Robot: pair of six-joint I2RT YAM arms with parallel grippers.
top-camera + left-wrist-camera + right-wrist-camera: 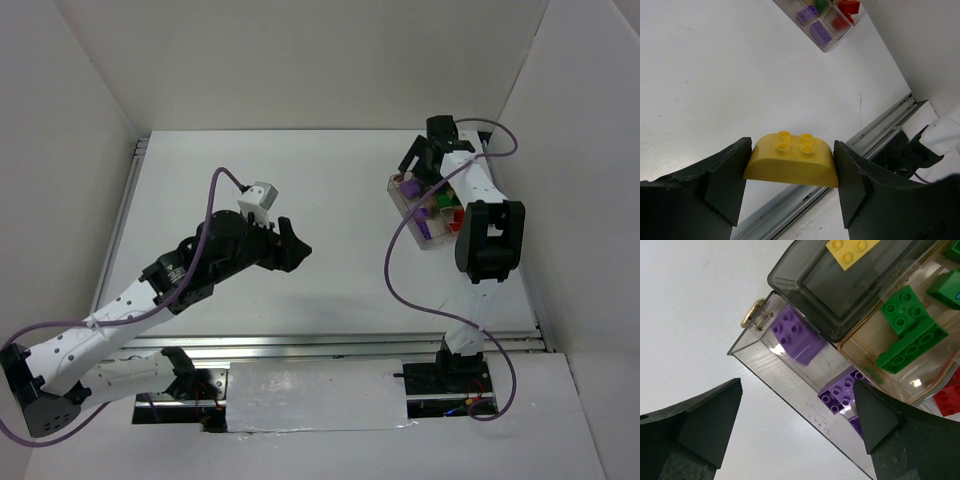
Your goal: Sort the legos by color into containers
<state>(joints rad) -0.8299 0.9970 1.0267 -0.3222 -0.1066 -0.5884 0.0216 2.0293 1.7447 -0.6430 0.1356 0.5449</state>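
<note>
My left gripper point(790, 172) is shut on a rounded yellow lego point(790, 159), held above the table; in the top view it point(292, 245) sits mid-table, left of the container. The clear divided container point(425, 205) stands at the right. It holds purple legos point(795, 335), green legos point(907, 335), a red lego point(950, 395) and a yellow lego point(852, 250) in separate compartments. My right gripper point(795, 415) is open and empty, just over the container's near-left wall point(790, 375); the top view shows it point(425, 160) at the tray's far end.
The container also shows at the top of the left wrist view point(827, 20). A metal rail point(330, 343) runs along the table's near edge. White walls enclose the table on three sides. Purple cables point(400, 270) loop from both arms.
</note>
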